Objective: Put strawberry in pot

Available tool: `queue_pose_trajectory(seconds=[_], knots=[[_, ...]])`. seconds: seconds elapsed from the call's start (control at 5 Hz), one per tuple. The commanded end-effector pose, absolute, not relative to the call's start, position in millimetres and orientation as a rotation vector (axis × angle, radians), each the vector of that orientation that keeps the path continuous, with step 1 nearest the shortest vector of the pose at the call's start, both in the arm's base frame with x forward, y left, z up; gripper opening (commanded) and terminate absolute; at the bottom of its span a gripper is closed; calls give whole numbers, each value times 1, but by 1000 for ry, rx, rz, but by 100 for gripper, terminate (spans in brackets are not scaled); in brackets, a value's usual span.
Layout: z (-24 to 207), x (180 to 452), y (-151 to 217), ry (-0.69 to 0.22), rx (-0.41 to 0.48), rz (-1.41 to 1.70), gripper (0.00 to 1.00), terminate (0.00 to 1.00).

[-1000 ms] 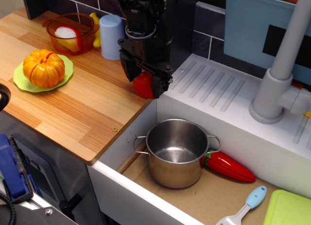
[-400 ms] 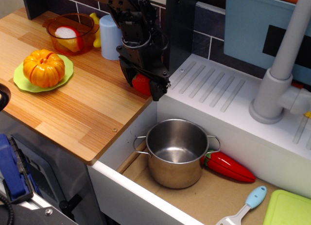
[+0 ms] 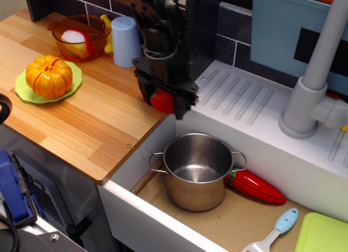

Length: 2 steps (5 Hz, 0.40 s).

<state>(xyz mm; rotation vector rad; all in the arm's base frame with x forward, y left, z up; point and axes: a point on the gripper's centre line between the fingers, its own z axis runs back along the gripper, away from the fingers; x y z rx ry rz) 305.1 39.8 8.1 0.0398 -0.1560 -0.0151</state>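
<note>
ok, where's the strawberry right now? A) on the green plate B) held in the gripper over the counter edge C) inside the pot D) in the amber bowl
B: the strawberry sits clamped in the gripper above the counter's edge, up and left of the pot, which is empty.

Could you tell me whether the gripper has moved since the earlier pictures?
Yes. The gripper, shut on the strawberry, shifted slightly right, towards the pot.
</note>
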Motion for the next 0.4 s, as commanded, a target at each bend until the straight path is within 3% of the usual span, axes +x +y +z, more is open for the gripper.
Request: queue_pose_trajectory(seconds=[0.0, 0.2], knots=[[37, 308, 18, -179, 55, 48, 0, 0], [38, 305, 1, -178, 62, 95, 0, 0]])
